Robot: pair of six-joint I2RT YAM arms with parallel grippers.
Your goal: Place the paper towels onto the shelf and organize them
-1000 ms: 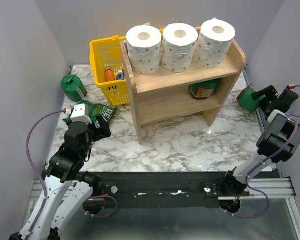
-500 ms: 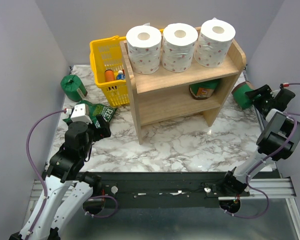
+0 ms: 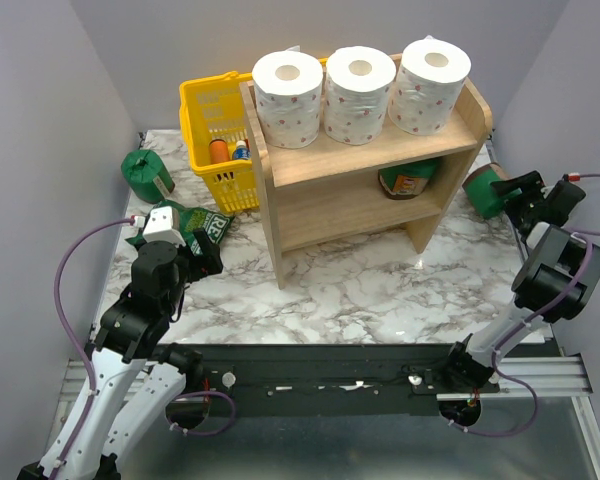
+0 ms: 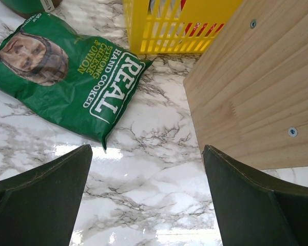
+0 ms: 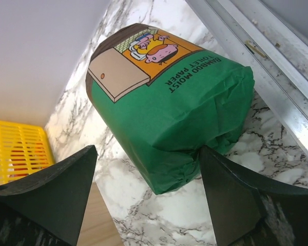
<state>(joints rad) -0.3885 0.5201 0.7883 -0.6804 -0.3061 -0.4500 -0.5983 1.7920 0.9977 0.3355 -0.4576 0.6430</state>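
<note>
Three white dotted paper towels (image 3: 355, 80) stand in a row on the top tier of the wooden shelf (image 3: 310, 205). One green-wrapped roll (image 3: 410, 180) lies on the lower tier. Another green roll (image 3: 143, 172) sits at the far left of the table. A third green roll (image 5: 169, 113) lies on the marble by the shelf's right side (image 3: 483, 192). My right gripper (image 5: 148, 154) is open around its near end, the right finger (image 5: 246, 195) touching the wrap and the left finger standing apart. My left gripper (image 4: 149, 205) hangs open over bare marble beside the shelf's left wall (image 4: 256, 87).
A yellow basket (image 3: 205, 110) with small bottles stands against the shelf's left side. A flat green "REAL" chip bag (image 4: 77, 77) lies in front of it, just ahead of my left gripper. A metal rail (image 5: 267, 61) and the wall run close behind the right-hand roll.
My right gripper moved left toward the shelf and the green roll shifted left with it. The left arm has not moved.
</note>
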